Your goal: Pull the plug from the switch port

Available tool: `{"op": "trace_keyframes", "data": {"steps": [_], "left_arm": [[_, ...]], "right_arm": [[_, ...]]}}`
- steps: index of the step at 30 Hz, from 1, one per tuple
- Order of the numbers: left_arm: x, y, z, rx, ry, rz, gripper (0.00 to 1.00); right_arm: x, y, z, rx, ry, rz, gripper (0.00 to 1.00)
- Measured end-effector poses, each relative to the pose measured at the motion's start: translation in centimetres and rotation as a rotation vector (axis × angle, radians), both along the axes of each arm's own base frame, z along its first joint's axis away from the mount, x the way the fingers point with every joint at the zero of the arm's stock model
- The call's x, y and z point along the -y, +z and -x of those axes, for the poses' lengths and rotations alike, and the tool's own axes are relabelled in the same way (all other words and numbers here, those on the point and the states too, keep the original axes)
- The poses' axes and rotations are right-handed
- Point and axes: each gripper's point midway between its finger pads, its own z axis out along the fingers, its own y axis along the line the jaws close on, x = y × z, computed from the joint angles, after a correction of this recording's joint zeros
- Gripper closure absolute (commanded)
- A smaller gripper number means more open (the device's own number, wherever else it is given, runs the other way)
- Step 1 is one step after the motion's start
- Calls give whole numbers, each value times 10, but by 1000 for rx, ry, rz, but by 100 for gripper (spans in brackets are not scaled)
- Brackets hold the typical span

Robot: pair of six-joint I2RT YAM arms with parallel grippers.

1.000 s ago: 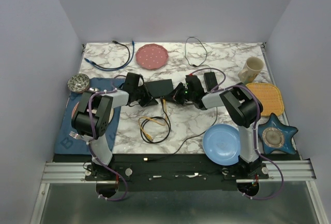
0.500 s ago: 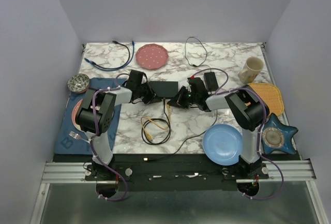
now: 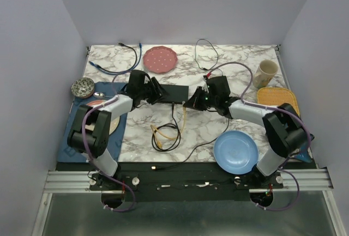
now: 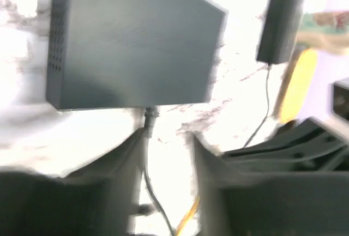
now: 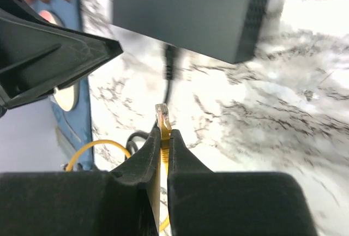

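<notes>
The switch (image 3: 173, 92) lies flat in the middle of the desk (image 3: 240, 56), a little nearer the far edge, with its port edge facing the near edge. The right gripper (image 5: 161, 138) is pinched narrow on the plug (image 5: 162, 115) of a yellow cable (image 3: 184, 119). The clear tip of the plug sticks out past the fingertips. The plug is out of the switch and hangs just off the port edge, toward the switch's right end. The cable drops from there to a loose loop nearer the near edge.

The left gripper (image 4: 165, 137) is at the switch's left end, fingers spread wide on either side of a black cable (image 4: 148, 117) that is plugged into the port edge. It does not touch that cable. A power brick (image 4: 279, 27) sits beyond the switch toward the right edge.

A pink plate (image 3: 160, 59) rests by the far edge, a mug (image 3: 265, 72) near the far right corner, and a blue plate (image 3: 235, 152) by the near edge.
</notes>
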Motion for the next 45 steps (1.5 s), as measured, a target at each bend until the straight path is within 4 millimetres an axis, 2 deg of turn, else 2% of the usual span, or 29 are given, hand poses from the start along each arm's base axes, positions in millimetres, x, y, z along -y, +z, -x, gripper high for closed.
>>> {"op": "trace_keyframes", "data": {"steps": [1,5,7,9,12,15,19,22,24,26,28,32,33,35,37,40,45], "left_arm": [[-2,16,-2,50,6,0,1],[-5,82,-9,256,17,26,1],[-5,99,-10,307,17,43,1],[-2,107,-11,340,8,70,1],[0,97,-4,332,2,96,1],[-4,80,7,304,10,97,1],[-9,67,19,269,19,77,1],[-1,74,12,269,-23,69,1],[4,79,17,307,-43,85,1],[10,77,31,330,-72,68,1],[25,84,47,368,-134,44,1],[75,123,69,542,-318,-35,1],[82,130,72,580,-341,-52,1],[103,138,91,662,-417,-93,1],[115,133,108,709,-479,-145,1],[127,116,130,759,-573,-242,1],[135,79,141,785,-666,-406,1]], "right_arm": [[4,14,-2,45,-7,8,100],[17,68,-12,209,-45,30,100],[26,89,-13,272,-66,49,100],[35,101,-12,310,-85,75,100],[53,114,-9,362,-119,133,100],[77,124,-4,421,-171,211,100],[113,131,5,486,-242,327,99],[133,133,11,515,-282,390,100],[140,132,13,521,-294,412,100],[143,124,17,506,-290,426,99],[143,114,21,480,-277,433,99],[131,99,26,420,-232,397,100],[126,95,27,397,-216,385,100],[118,88,30,361,-189,357,99],[110,88,32,336,-167,327,100],[99,99,34,330,-139,270,99],[83,124,36,337,-102,180,99]]}}
